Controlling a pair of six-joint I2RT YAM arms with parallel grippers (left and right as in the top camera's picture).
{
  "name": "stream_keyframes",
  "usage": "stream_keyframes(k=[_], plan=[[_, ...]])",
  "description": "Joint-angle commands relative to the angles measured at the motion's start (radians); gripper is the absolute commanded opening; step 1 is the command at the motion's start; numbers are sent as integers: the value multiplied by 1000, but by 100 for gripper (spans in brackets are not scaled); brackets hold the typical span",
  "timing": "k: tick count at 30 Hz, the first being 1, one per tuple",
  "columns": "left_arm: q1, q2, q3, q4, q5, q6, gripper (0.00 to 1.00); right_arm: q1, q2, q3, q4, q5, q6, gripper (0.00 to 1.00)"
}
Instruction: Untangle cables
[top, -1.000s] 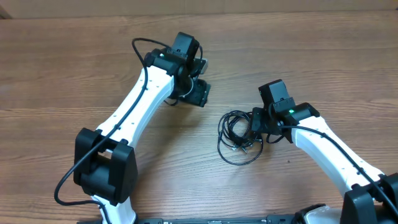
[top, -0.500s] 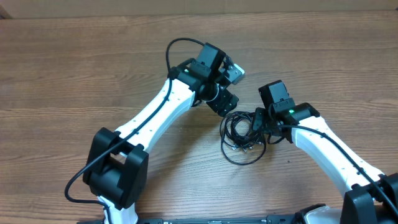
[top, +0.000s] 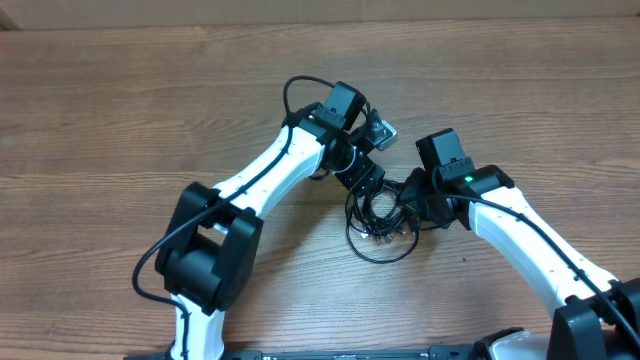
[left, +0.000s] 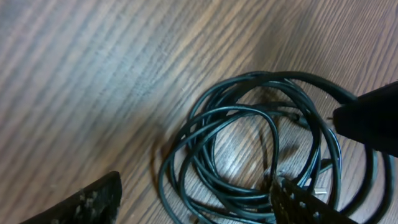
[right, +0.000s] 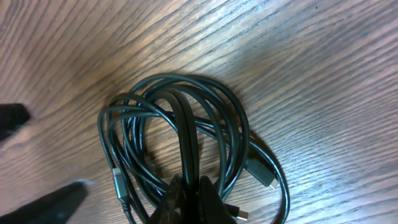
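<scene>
Thin black cables (top: 380, 228) lie in one loose bundle of overlapping round coils, several strands crossing each other. In the right wrist view the cables (right: 180, 134) look glossy and dark. A small plug (right: 262, 174) rests at the rim of the coils, and another tiny connector (right: 118, 182) lies on the opposite side. The left wrist view shows the same cables (left: 249, 155) as nested rings with the table visible through their centres.

The bundle lies on the table right against the right tool (top: 415, 203), on the side of that tool facing the left arm (top: 270, 170). The right tool (right: 189, 194) is clenched on a few strands, which rise off the table into its fingertips. The left tool (top: 365, 182) hangs over the edge of the coils farthest from the right tool. In its own view the left tool (left: 196, 205) is released, its fingers spread wide with loops lying between them. The dark shape near the coils in that view is the right tool (left: 370, 118).

The table (top: 120, 120) is brown with a streaky wood grain. A paler tan band (top: 500, 8) runs along its far edge. A small green light (top: 467, 181) glows on the right arm (top: 530, 245).

A second ago the left tool was well apart from the right tool and the bundle. The left arm has since swung across to the coils. The right arm and its grip are unchanged.
</scene>
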Motion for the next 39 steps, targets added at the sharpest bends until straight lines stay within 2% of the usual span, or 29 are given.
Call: stream_keyframes(k=[1,6,14,18,19,21,23,25,28,29,30,39], plan=[[0,37,-14,5,58,19,75,-4,2,17,6,-6,41,4],[0,74,-14,5,69,19,74,-4,2,17,6,-6,41,4],[0,127,-14,64,68,18,81,-4,2,17,6,-6,41,4],[0,142,-14,89,26,17,79,-4,2,17,6,-7,41,4],[0,142,-14,92,8,13,77,-4,2,17,6,-7,41,4],[0,142,-14,106,-31,-6,64,-4,2,17,6,-6,41,4],[0,142,-14,111,-33,-9,49,-4,2,17,6,-6,41,4],[0,142,-14,109,-33,-19,28,-4,2,17,6,-6,41,4],[0,142,-14,98,-33,-32,21,-4,2,17,6,-6,41,4],[0,142,-14,91,-33,-32,16,-4,2,17,6,-6,41,4],[0,142,-14,82,-34,-32,6,-4,2,17,6,-6,41,4],[65,53,19,-27,-93,-40,4,-4,2,17,-4,14,33,4]])
